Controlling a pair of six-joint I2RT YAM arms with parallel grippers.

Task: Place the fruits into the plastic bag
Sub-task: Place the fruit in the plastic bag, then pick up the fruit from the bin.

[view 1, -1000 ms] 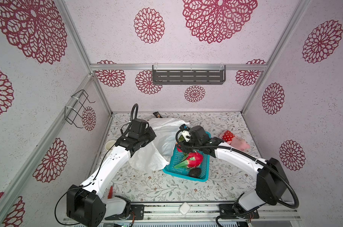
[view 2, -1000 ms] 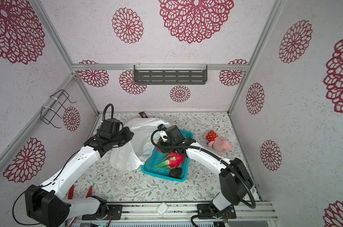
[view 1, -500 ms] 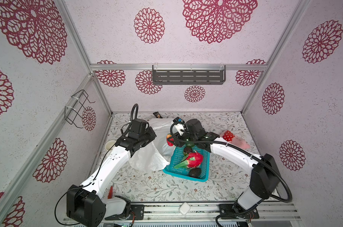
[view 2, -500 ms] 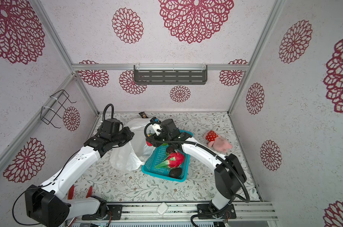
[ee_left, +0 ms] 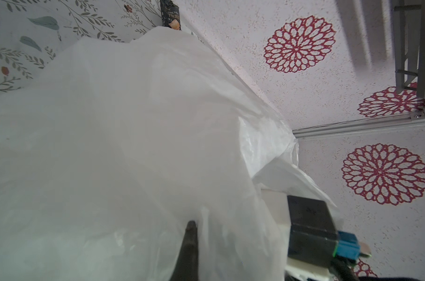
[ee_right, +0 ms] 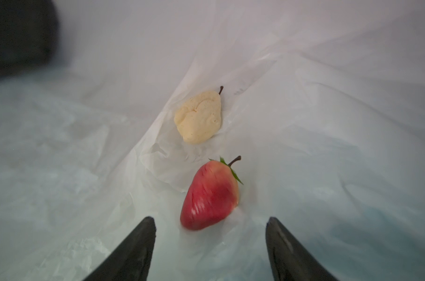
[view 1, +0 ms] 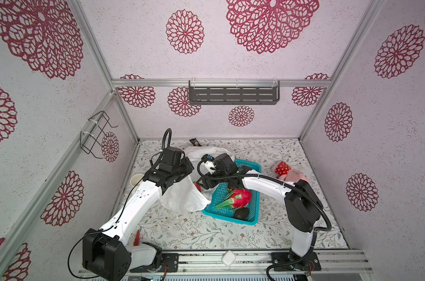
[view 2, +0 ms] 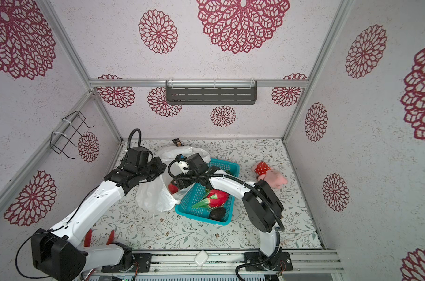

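Film of the plastic bag [view 1: 182, 197], slumped between the tabletop's left edge and the teal basket [view 1: 228, 217], is pinched in the left end effector [view 1: 185, 167], evidently lifted so the mouth gapes. The right end effector [ee_right: 210, 219] hangs inside, fingers spread, gripping nothing. Top views catch only a red glimpse there. The right wrist view shows a red fruit [ee_right: 210, 194] beneath the fingers and a pale pear [ee_right: 199, 119] deeper. Only the top views show the dragon fruit [view 1: 238, 198] and avocado [view 1: 241, 213] waiting in the basket.
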